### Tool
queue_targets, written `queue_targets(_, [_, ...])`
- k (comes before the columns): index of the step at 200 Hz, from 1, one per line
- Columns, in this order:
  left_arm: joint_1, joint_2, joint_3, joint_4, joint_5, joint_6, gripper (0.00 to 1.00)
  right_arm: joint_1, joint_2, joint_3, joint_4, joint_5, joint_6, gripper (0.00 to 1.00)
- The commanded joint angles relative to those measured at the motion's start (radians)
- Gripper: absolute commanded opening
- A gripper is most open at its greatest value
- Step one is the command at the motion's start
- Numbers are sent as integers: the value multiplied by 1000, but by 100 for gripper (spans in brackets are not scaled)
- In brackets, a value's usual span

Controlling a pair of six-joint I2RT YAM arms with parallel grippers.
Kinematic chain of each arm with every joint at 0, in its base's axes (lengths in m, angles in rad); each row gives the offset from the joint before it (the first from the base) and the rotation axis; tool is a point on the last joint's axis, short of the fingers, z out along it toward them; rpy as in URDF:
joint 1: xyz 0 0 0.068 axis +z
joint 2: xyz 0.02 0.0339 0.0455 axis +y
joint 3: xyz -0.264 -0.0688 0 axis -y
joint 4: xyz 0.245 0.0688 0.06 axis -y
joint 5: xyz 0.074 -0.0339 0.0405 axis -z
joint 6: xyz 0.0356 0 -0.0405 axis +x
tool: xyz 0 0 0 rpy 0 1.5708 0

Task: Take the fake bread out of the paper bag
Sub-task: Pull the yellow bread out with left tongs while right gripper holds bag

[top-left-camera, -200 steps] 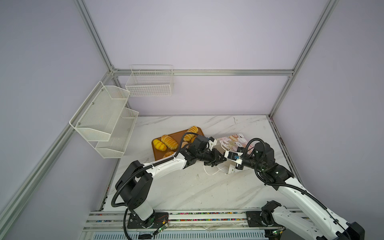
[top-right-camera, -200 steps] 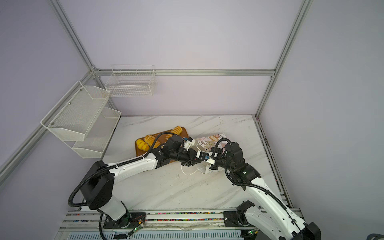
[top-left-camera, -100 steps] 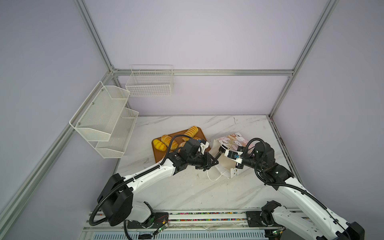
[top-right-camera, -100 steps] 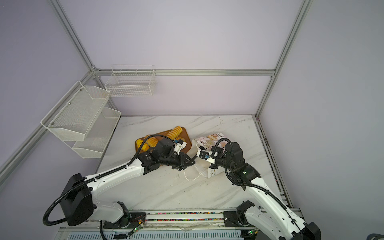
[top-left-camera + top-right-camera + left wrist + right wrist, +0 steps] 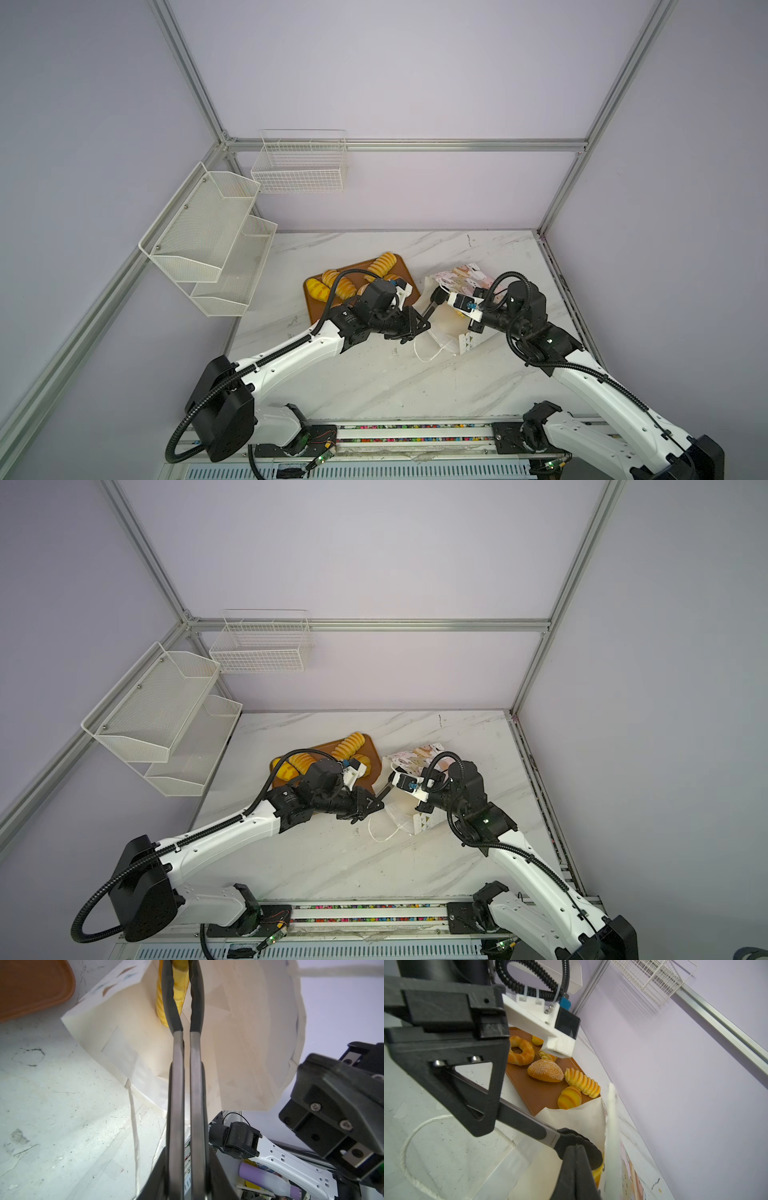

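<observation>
The paper bag (image 5: 461, 276) (image 5: 415, 756) lies on its side by the tray, white mouth toward the left arm. My left gripper (image 5: 430, 307) (image 5: 387, 791) (image 5: 180, 966) reaches just into it, its long fingers (image 5: 577, 1138) shut, with a yellow ridged piece of fake bread (image 5: 180, 991) (image 5: 598, 1169) beyond them. My right gripper (image 5: 435, 296) (image 5: 390, 778) (image 5: 576, 1148) is shut at the bag's mouth, next to the raised upper wall; nothing shows between its fingers. Several more breads (image 5: 384, 264) (image 5: 546, 1070) lie on the brown tray (image 5: 318, 309) (image 5: 537, 1093).
The bag's white cord handle (image 5: 432, 353) loops onto the marble table in front of the mouth. White mesh shelves (image 5: 208, 245) and a wire basket (image 5: 299, 166) hang on the walls at the back left. The tray's edge is close to the bag's mouth.
The left arm has drawn back to the left, its shut fingers staying in the bag's mouth. The right arm has barely moved.
</observation>
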Motion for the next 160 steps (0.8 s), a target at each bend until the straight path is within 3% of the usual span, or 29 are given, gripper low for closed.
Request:
queue_targets(1, [6, -52, -49, 5, -28, 34, 0, -4, 17, 22, 71, 8, 39, 0])
queue_targets(41, [9, -62, -77, 33, -53, 38, 0, -4, 47, 41, 70, -16, 47, 0])
queue_targets(59, [10, -56, -76, 54, -50, 51, 7, -4, 52, 44, 60, -27, 41, 0])
queue_targets(85, [10, -41, -67, 61, -54, 80, 26, -2, 59, 51, 51, -45, 38, 0])
queue_targets(102, [10, -36, -68, 74, -59, 101, 33, -3, 62, 54, 48, -55, 36, 0])
queue_targets(160, [10, -9, -90, 135, -70, 121, 44, 5, 76, 60, 41, -82, 30, 0])
